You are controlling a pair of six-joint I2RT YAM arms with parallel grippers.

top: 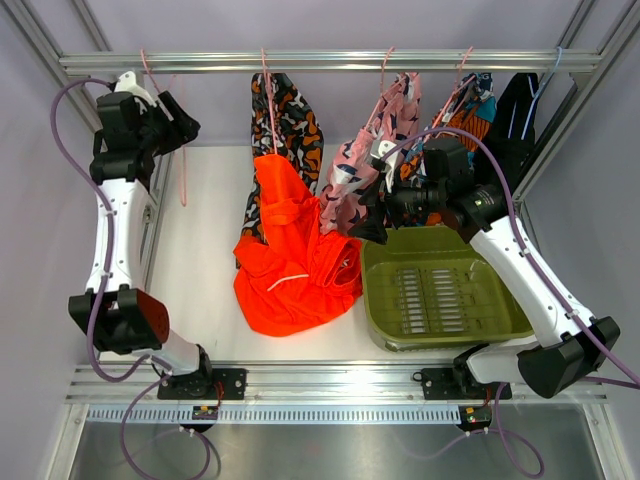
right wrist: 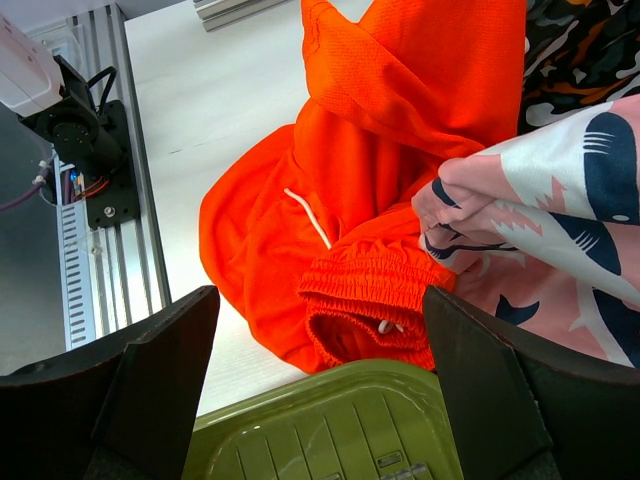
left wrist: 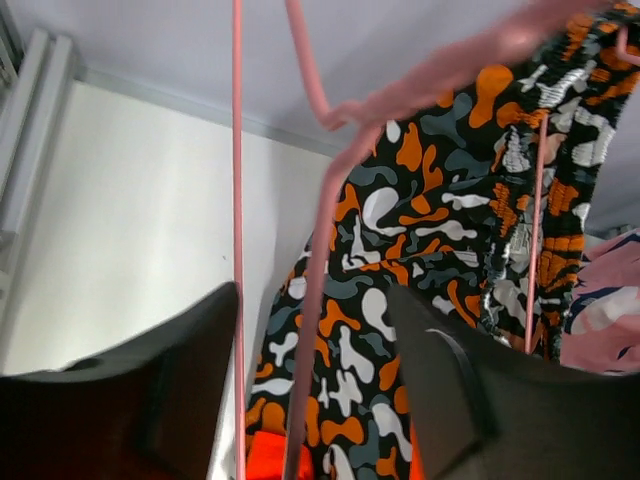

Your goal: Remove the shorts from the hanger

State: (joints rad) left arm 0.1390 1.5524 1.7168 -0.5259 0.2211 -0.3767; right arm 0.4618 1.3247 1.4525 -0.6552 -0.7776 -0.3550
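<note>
Plain orange shorts (top: 295, 255): bright mesh fabric with a white drawstring, crumpled in a heap on the table (top: 200, 250). The elastic waistband was bunched at the heap's right side, and the upper end rose in front of the camouflage pair.
Camouflage shorts (top: 290, 110): orange, black and white patches. They hung from the rail (top: 330, 61) behind the orange pair.
Pink shorts (top: 372, 150): navy-white print, hanging just right of the camouflage pair, lower edge against the orange heap.
Teal-orange-navy shorts (top: 470, 105): hanging further right, partly hidden.
Black shorts (top: 515, 115): plain, hanging rightmost.
</note>
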